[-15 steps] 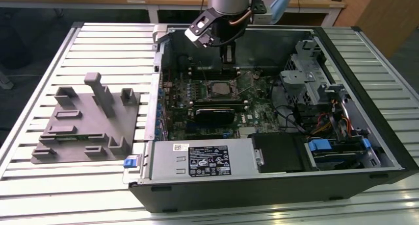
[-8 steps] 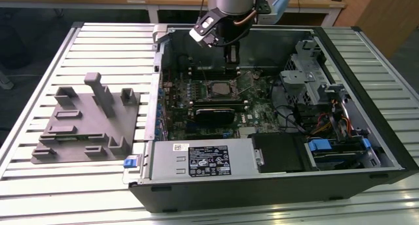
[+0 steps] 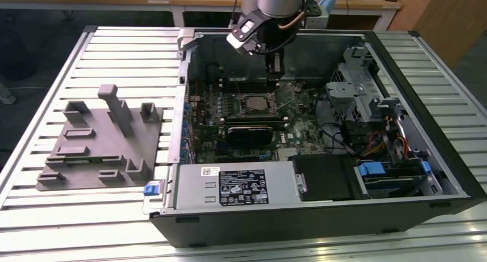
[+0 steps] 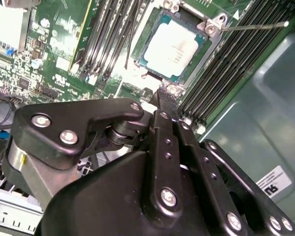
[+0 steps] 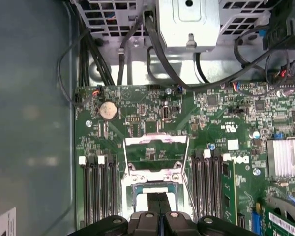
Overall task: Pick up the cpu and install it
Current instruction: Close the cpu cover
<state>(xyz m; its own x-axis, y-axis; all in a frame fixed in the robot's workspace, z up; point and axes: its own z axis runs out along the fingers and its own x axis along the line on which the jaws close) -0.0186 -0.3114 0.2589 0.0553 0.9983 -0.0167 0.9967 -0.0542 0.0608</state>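
Here the cpu is lying flat in its socket on the green motherboard, with its silvery-white top facing up, inside the open computer case. The socket's metal load plate is standing swung back, clear of the chip. Rows of dark memory slots are running along both sides of the socket.

The pincer is hanging over the board just beside the cpu. Its black fingers are clenched together and are grasping nothing. In the second wrist view the fingertips are ending at the socket frame's corner, next to the chip's rim and not over its top. In the first wrist view the pincer is overlapping one edge of the cpu, and I cannot tell whether it is touching it.

In the exterior view the pincer is reaching down into the case, with the cpu lying below it. The case is resting on a slatted table. A grey moulded fixture is sitting on the table at the exterior view's left of the case, and a silver power-supply box is occupying the case's near side.
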